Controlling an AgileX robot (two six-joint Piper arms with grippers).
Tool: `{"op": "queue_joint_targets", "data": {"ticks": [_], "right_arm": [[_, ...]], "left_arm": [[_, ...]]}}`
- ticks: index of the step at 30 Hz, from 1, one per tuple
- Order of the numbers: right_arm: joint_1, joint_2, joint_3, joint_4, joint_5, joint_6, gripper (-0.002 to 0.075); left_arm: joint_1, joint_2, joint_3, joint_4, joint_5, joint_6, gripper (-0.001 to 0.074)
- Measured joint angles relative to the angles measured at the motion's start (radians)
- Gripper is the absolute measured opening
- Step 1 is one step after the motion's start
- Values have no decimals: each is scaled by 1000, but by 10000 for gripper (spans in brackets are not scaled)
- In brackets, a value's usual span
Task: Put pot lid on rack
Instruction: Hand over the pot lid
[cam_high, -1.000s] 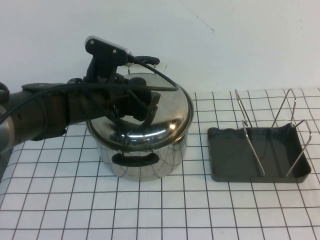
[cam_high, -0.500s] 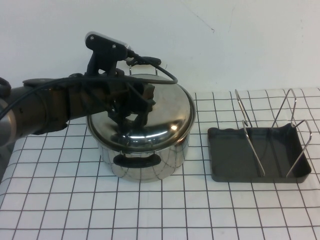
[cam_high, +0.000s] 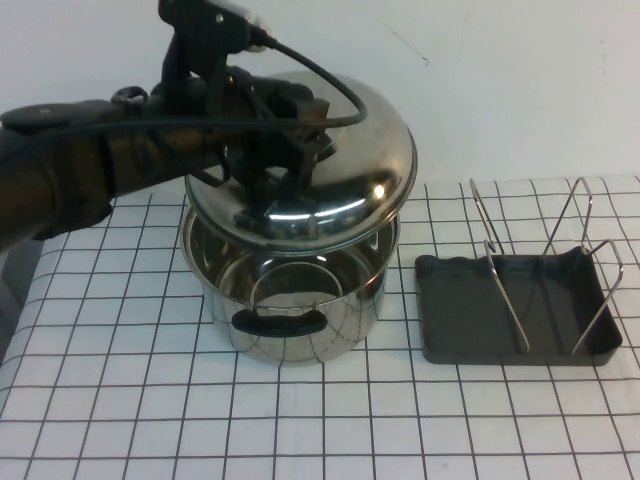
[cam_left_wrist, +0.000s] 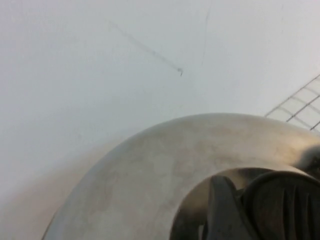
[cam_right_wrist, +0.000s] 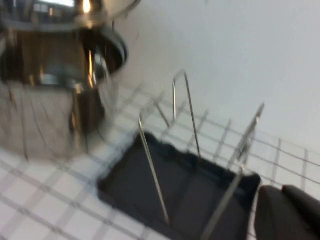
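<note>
The left claw (cam_high: 275, 160) grips the lid (cam_high: 340, 190) by its knob, tilted above the pot (cam_high: 300, 310), clear for carrying to the rack (cam_high: 520, 300) beside it; the right claw (cam_right_wrist: 287, 212) hangs near the rack, grip unclear.

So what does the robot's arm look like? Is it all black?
Mostly. The left arm is a thick, dark, rounded tube. Its left end effector, over the pot lid, is black and blocky. On the wrist sits a black camera with a pale top, and a black cable loops from it. Of the right end effector only a dark corner shows, beside the rack.
</note>
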Motion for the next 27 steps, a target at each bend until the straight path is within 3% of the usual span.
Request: {"op": "queue_joint_targets", "data": {"ticks": [7, 10, 14, 19, 22, 27], "right_arm": [[0, 0, -43, 560, 1, -31, 0], [0, 0, -76, 749, 60, -112, 44], [0, 0, -106, 814, 154, -62, 245], [0, 2, -112, 818, 190, 175, 550], [0, 20, -112, 822, 219, 275, 616], [0, 105, -112, 822, 308, 381, 636]], "left_arm": [[0, -105, -4, 7, 276, -20, 327], [0, -133, -4, 20, 412, -46, 327], [-4, -140, -20, 36, 516, -139, 327], [-9, -140, -54, 45, 545, -275, 327], [-21, -140, -69, 45, 571, -321, 327], [-83, -140, -75, 45, 568, -336, 327]]}}
